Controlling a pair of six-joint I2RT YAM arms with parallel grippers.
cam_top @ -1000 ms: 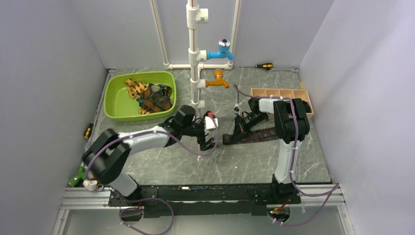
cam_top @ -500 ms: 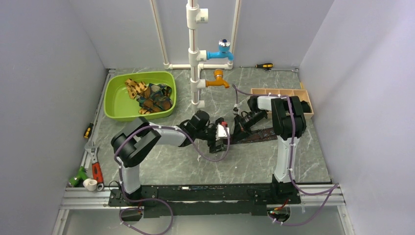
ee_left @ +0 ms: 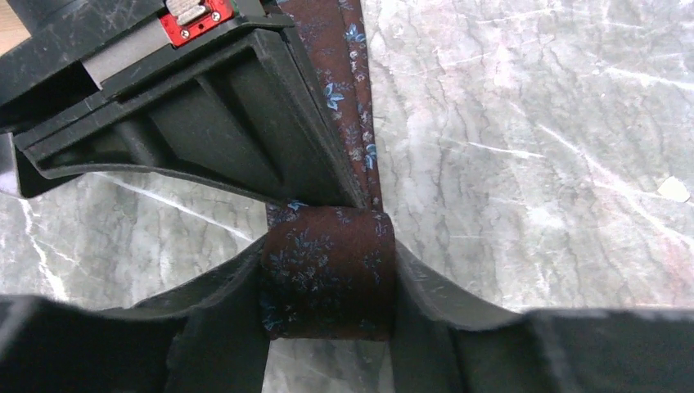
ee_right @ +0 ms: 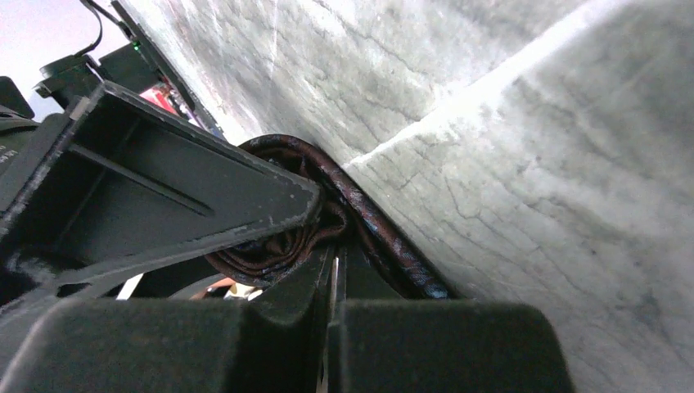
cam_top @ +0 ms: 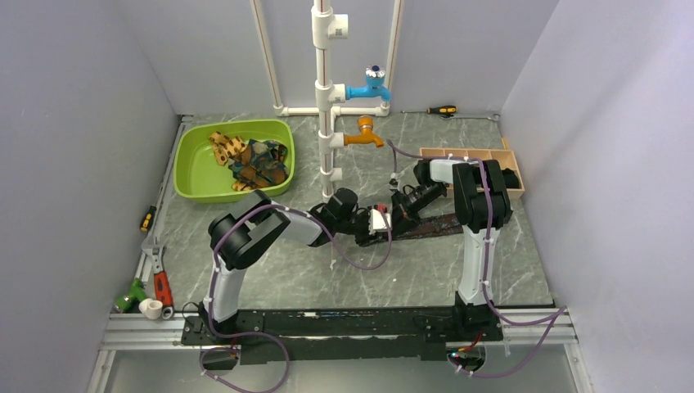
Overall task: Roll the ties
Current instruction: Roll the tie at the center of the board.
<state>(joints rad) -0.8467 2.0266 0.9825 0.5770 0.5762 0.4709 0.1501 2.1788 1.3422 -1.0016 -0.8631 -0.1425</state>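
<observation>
The left gripper (ee_left: 327,274) is clamping the rolled end of a dark brown speckled tie (ee_left: 331,299); the right gripper (ee_right: 323,237), fingers shut, is right beside its coil.

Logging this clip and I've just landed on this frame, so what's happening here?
Both arms meet at mid-table over one dark brown tie. The left gripper has its jaws pressed against both sides of the tie's rolled end, and the flat remainder trails away across the table. The right gripper sits right beside the roll, over the flat part; its jaws are shut. Other ties lie in the green basin.
</observation>
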